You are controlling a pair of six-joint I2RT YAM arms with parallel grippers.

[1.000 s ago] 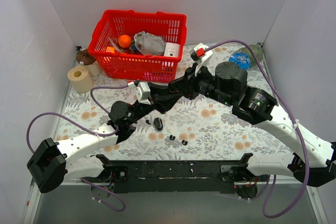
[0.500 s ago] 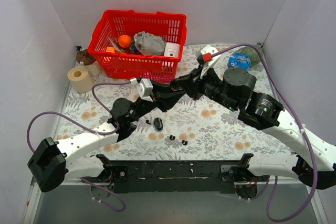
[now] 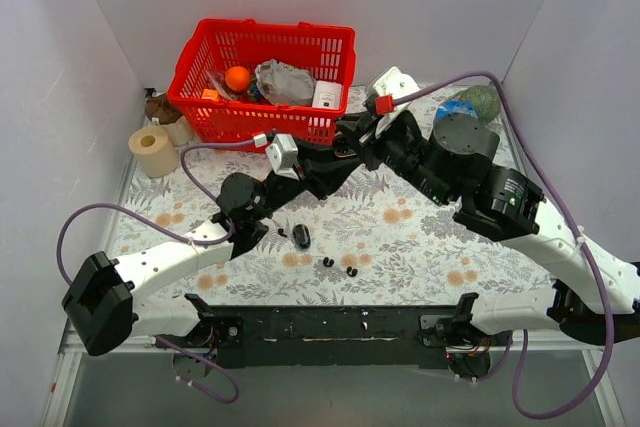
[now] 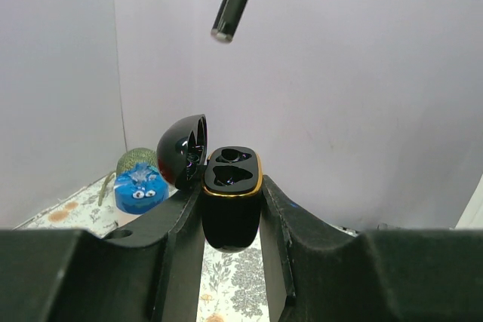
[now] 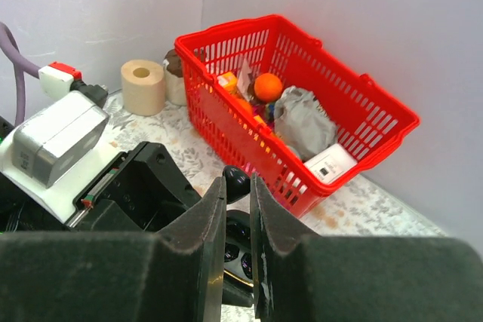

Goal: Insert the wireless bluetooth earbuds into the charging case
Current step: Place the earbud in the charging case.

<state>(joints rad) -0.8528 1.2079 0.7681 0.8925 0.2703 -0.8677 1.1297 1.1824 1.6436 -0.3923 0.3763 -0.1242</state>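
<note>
My left gripper (image 4: 232, 195) is shut on the black charging case (image 4: 232, 186), gripping its sides. The case stands upright, its lid (image 4: 181, 152) swung open to the left and both sockets dark. My right gripper (image 5: 237, 188) is shut on a small black earbud (image 5: 236, 179), held just above the open case (image 5: 243, 253). From above, the left gripper (image 3: 322, 169) (image 3: 338, 150) and the right gripper meet in front of the basket; the case's dark open top shows between them. Two tiny black bits (image 3: 328, 262) (image 3: 351, 272) lie on the flowered table.
A red basket (image 3: 210, 112) with an orange ball and packets stands at the back, close behind the grippers. A paper roll (image 3: 153, 150) sits back left, a blue toy (image 3: 460, 113) back right. A larger black piece (image 3: 301, 237) lies near the tiny bits.
Both arms have moved up and toward the basket, the left with the case, the right wrist swinging further back. Neither grip has changed.
</note>
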